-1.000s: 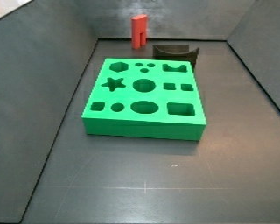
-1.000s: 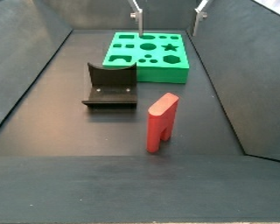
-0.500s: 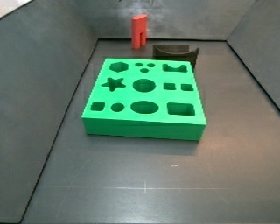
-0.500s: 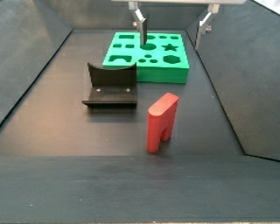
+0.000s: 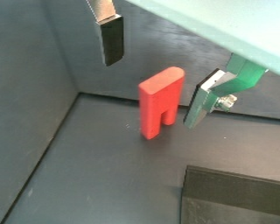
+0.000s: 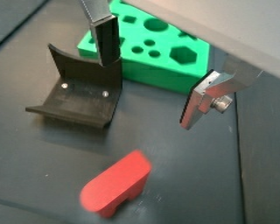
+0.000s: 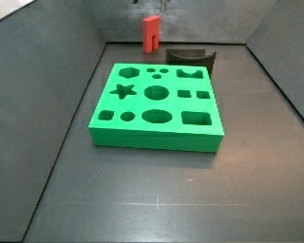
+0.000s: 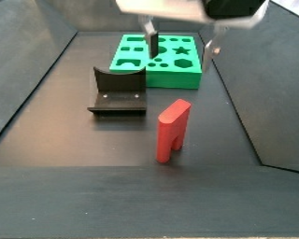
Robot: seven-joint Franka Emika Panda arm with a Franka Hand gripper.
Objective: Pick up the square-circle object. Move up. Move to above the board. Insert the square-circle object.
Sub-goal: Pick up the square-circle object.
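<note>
My gripper [image 5: 157, 63] hangs above the dark floor with its jaws spread wide and nothing between them. The fingers [image 5: 111, 39] are flat silver plates faced with dark pads, and neither pad touches anything. In a side view my gripper [image 8: 181, 44] sits high over the gap between the board and the red piece, its white body filling the upper edge of the picture.

The square-circle object [image 5: 159, 101] stands upright on the floor below the open gap between my fingers, well clear of both. It is a matte red peg, tall and narrow, with a slot cut up from its foot so that it rests on two legs; in a side view its top [image 8: 174, 130] slopes to one side. In a wrist view it shows as a rounded red block [image 6: 113, 183].

The board [image 7: 159, 104] is a bright green slab lying flat, pierced by a star, circles, squares and an oval. The fixture [image 8: 117, 89], a dark L-shaped bracket with a curved back, stands between the board and the peg. From the far side view [image 7: 151, 33] the peg seems near the back wall, though I cannot judge the gap
</note>
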